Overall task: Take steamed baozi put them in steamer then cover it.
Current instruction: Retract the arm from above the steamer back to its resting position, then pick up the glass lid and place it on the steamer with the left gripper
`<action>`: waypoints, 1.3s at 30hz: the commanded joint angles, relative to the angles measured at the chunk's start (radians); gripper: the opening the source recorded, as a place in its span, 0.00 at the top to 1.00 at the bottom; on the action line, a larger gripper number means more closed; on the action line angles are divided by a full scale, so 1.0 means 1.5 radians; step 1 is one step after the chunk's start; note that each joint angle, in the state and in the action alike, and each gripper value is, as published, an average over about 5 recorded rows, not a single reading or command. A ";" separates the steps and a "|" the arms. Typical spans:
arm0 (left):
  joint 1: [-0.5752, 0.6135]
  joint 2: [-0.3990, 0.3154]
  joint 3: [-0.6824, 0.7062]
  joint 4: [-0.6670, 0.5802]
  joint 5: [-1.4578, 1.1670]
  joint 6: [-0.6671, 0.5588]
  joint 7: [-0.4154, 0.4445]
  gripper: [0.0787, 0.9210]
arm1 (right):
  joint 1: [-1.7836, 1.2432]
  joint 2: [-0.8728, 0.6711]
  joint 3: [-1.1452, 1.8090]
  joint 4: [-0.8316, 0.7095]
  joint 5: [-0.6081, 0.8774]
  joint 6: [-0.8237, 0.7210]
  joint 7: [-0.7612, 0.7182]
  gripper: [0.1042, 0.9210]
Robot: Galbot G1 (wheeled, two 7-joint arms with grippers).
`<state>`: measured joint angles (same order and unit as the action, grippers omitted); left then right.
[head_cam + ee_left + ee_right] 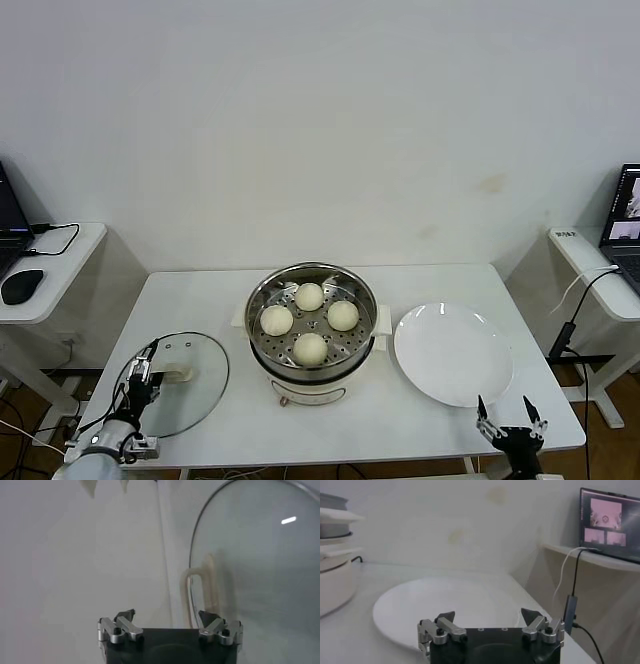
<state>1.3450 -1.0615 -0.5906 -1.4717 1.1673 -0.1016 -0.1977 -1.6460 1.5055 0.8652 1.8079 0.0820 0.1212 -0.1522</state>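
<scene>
Currently on the white table (420,290): the steamer (312,335) at centre, uncovered, with four steamed baozi (309,296) resting apart from one another on its perforated tray. A white plate (453,353) lies bare just beside it on the robot's right. A glass lid (185,385) with cream handle lies flat on the robot's left. The left gripper (143,372) hangs over the lid's near-left rim, fingers spread, holding nothing. The right gripper (509,412) sits at the table's front edge near the plate, fingers spread, holding nothing.
</scene>
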 commanded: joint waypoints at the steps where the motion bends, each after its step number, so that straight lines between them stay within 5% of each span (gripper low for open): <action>1: -0.052 0.001 0.014 0.044 -0.020 -0.003 0.005 0.12 | -0.003 0.004 0.000 -0.003 -0.008 0.002 -0.001 0.12; 10: -0.060 0.000 0.016 0.079 -0.038 -0.013 0.002 0.18 | -0.001 0.006 -0.005 -0.008 -0.013 0.002 -0.003 0.12; 26: -0.037 -0.008 0.000 0.053 -0.043 -0.028 -0.042 0.73 | -0.002 0.003 -0.022 -0.003 -0.014 0.008 -0.008 0.12; 31: -0.003 -0.009 -0.019 -0.007 -0.048 -0.006 -0.057 0.89 | -0.002 -0.003 -0.031 0.001 -0.014 0.010 -0.009 0.12; 39: 0.091 0.016 -0.082 -0.191 -0.060 0.087 -0.024 0.91 | -0.004 -0.015 -0.042 0.009 -0.020 0.014 -0.009 0.12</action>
<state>1.3576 -1.0647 -0.6328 -1.4965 1.0941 -0.0904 -0.2647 -1.6491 1.4906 0.8139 1.8114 0.0560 0.1392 -0.1659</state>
